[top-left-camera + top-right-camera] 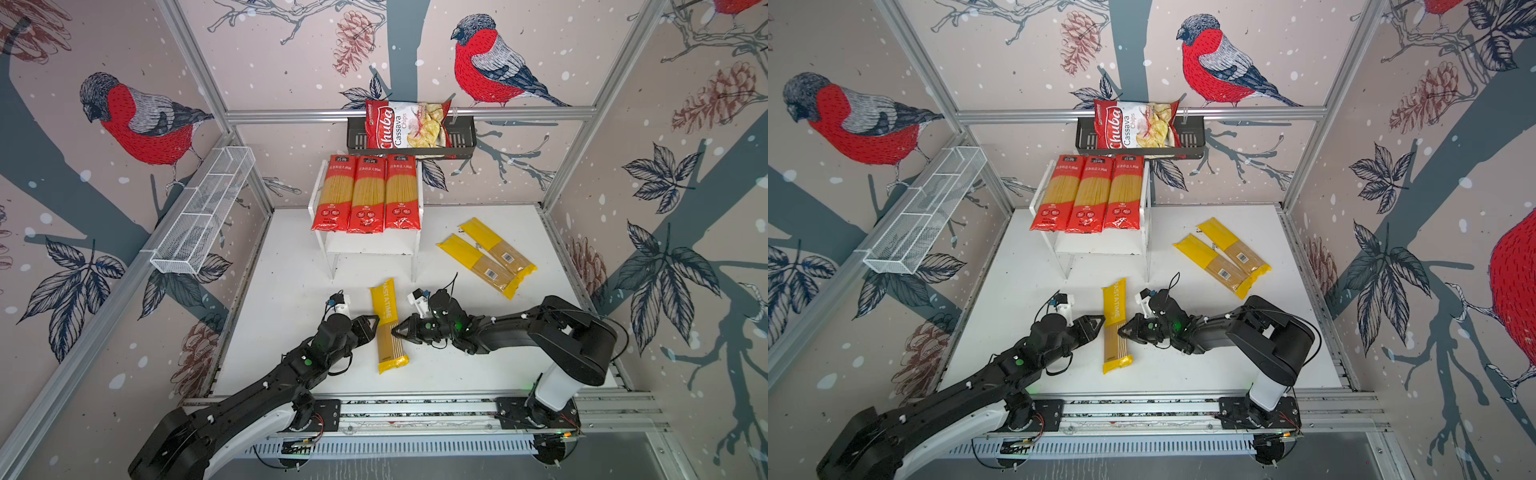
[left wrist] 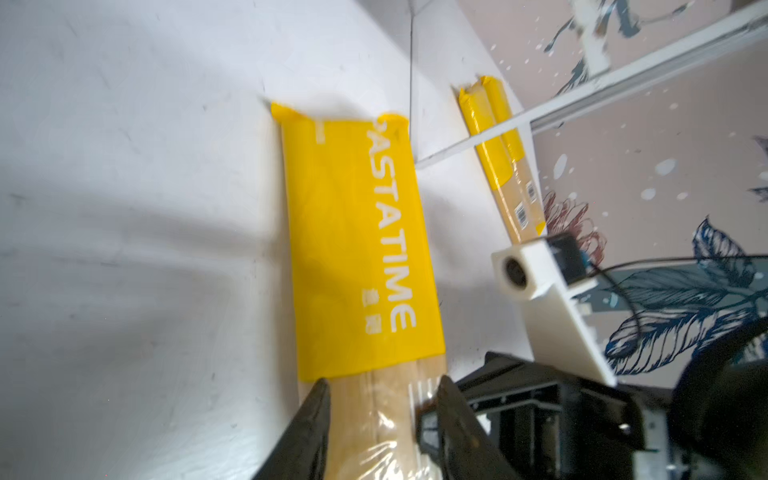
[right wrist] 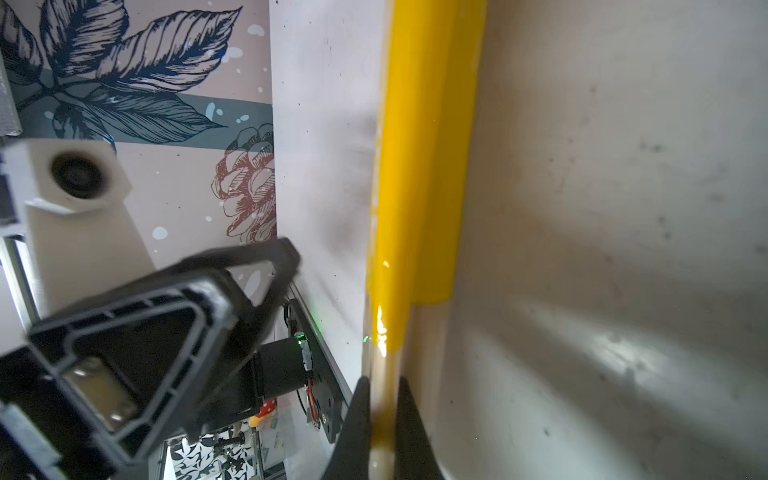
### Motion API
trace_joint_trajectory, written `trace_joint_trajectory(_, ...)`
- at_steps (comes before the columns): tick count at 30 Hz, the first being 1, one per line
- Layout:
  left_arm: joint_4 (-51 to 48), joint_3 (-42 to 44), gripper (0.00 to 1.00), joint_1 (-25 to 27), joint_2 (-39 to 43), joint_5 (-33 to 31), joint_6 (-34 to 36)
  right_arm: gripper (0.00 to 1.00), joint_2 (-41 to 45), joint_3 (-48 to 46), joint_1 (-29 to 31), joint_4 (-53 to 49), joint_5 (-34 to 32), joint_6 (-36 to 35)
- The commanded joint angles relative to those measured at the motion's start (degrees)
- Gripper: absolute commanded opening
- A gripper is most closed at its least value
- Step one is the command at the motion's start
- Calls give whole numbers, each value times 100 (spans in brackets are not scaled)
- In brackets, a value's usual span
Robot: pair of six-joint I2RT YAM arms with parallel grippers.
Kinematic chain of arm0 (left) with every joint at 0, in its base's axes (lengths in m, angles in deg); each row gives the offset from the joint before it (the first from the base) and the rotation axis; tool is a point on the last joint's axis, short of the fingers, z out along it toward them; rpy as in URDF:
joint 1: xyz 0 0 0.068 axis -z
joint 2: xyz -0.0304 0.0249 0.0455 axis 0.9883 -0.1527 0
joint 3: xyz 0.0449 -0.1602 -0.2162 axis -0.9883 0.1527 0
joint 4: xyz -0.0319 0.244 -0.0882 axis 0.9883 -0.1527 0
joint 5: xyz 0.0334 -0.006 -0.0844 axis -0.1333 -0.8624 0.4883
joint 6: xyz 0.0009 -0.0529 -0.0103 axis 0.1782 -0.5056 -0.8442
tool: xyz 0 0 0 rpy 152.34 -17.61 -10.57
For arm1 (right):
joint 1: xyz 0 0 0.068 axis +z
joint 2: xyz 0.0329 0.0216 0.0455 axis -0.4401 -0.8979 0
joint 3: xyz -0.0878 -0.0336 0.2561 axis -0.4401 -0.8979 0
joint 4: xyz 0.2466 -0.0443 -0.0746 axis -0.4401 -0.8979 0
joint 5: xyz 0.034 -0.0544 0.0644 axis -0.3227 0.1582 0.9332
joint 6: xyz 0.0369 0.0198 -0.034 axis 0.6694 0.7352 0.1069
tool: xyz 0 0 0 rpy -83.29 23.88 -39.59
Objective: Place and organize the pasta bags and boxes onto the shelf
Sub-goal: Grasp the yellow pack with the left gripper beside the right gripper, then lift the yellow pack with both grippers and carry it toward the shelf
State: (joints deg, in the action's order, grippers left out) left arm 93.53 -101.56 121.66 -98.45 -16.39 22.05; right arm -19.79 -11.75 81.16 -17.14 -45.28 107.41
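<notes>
A long flat yellow packet [image 1: 383, 309] with a clear window showing pale spaghetti lies on the scuffed white bench [image 1: 291, 291] between the two hands. The right hand [image 1: 397, 331] is clenched on its edge; the left hand [image 1: 374, 328] has parted fingers [image 2: 316, 419] beside the packet's left edge, grip unclear. White lettering reads PASTATIME. Beyond the right hand lie two more yellow packets [image 1: 478, 266], barcodes up; beyond both, three red-ended packets [image 1: 368, 195] top the white shelf [image 1: 370, 247]. Bird-and-pinecone paper covers the walls [image 1: 623, 166]
</notes>
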Motion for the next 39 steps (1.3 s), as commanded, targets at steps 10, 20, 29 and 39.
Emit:
trace_joint_trajectory(10,-991,-573,46,-292,435,-180,594,0,854,35,28,83,62,-666)
trace_joint_trajectory(20,-1353,-846,47,-316,639,-443,748,0,1513,235,33,-229,-69,-1158)
trace_joint_trajectory(29,-1364,-989,52,-373,1050,-667,846,0,1379,774,-104,70,-263,-1033)
trace_joint_trajectory(39,88,-249,74,-1238,1783,472,102,0,726,1175,-222,1066,-1086,74)
